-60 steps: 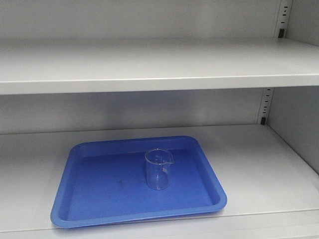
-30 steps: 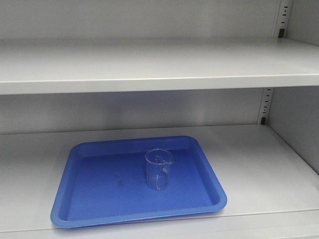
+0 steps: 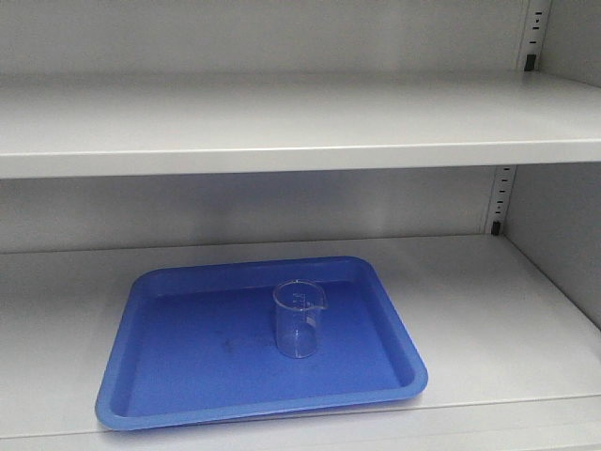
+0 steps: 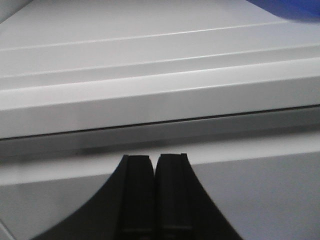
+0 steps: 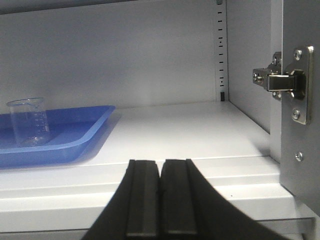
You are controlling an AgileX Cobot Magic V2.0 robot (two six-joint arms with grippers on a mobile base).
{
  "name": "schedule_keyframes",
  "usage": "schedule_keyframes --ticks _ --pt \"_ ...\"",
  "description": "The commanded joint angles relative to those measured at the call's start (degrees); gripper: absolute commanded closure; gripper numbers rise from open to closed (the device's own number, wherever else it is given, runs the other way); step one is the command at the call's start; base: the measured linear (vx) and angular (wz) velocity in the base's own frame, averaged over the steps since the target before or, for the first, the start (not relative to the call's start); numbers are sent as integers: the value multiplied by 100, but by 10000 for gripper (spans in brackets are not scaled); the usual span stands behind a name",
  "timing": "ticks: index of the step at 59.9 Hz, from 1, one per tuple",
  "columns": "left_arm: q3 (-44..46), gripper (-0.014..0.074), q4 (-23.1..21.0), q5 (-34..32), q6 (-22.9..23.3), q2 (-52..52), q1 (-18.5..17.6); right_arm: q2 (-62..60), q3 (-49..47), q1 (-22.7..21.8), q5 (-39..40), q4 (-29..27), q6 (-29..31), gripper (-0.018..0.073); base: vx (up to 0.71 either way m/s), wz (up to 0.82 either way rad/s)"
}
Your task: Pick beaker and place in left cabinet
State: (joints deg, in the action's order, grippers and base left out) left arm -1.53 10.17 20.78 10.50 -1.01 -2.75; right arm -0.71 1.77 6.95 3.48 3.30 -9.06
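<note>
Beaker upright on the blue tray, both end effectors closed and apart from it

The beaker stands upright on a blue tray, a little right of the tray's middle, with its pour spout turned toward the right. It is clear glass with faint printed marks on its side. The tray lies flat on the lower shelf of the cabinet, toward the left and front of that shelf. A second shelf runs across above it, and a slotted rail climbs the back right corner.

From the right wrist view, the right end effector has its two black fingers pressed together with nothing between them. It sits low at the front lip of the lower shelf, well apart from the beaker, which shows at the far left on the tray. A metal door hinge is fixed to the cabinet's side panel at the right.

From the left wrist view, the left end effector is likewise closed and holds nothing. It points at pale grey ledges that seem to be the cabinet's front edge, though the close, blurred view makes this uncertain. A sliver of blue, probably the tray, shows in the top right corner
</note>
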Motion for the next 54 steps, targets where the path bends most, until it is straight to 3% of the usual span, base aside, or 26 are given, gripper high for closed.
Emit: schedule_keyframes --ticks 1,54 --pt "89 593 19 -429 23 -56 -31 -67 22 -25 495 26 -8 564 0 0" --pt "89 593 19 -429 23 -56 -31 -67 22 -25 495 26 -8 564 0 0"
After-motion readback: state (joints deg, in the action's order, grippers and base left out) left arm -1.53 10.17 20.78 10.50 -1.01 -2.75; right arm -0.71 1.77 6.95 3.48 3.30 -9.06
